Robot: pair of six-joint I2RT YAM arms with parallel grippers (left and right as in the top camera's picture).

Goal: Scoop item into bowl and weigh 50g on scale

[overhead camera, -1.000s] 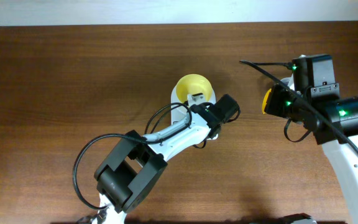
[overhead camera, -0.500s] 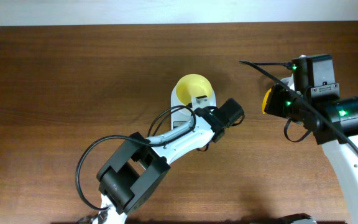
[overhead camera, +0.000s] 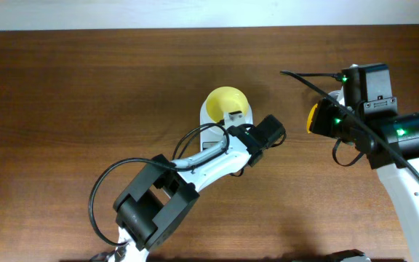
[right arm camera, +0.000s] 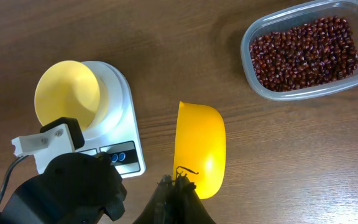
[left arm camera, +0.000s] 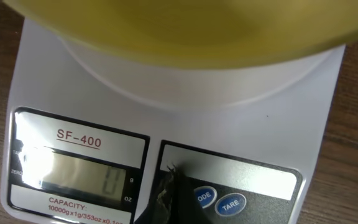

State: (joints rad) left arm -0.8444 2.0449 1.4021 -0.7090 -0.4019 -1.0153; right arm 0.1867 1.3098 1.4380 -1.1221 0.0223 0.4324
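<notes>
Left hand (overhead camera: 237, 125) first, from overhead: shut tight, gripping nothing, tip down on the front end of the scale (overhead camera: 211, 129), just below the bowl (overhead camera: 222, 102) sitting on its platform. Off to the right and well apart, right hand (overhead camera: 324, 120) clamped on the yellow scoop (overhead camera: 312, 118), held over the table (overhead camera: 86, 87).

From the left wrist: closed fingertips (left arm camera: 169, 186) resting against the button panel, just beside the blue MODE button (left arm camera: 204, 196), with TARE (left arm camera: 230, 204) next along. Display (left arm camera: 73, 175) showing what looks like a lone zero, though faint. Underside of the bowl filling the top of the view, centred on the platform.

From the right wrist: fingers pinched on the scoop's handle, scoop bare inside. Beans (right arm camera: 303, 50) all heaped in the clear container (right arm camera: 248, 65), well apart from the scale. Nothing visible in the bowl.

Judged from that: bowl placed, scale switched on and seemingly zeroed or being zeroed. Not yet begun: any scooping. Left to do: dipping the scoop into the container, tipping loads into the bowl, and trimming to the target weight on the display.
</notes>
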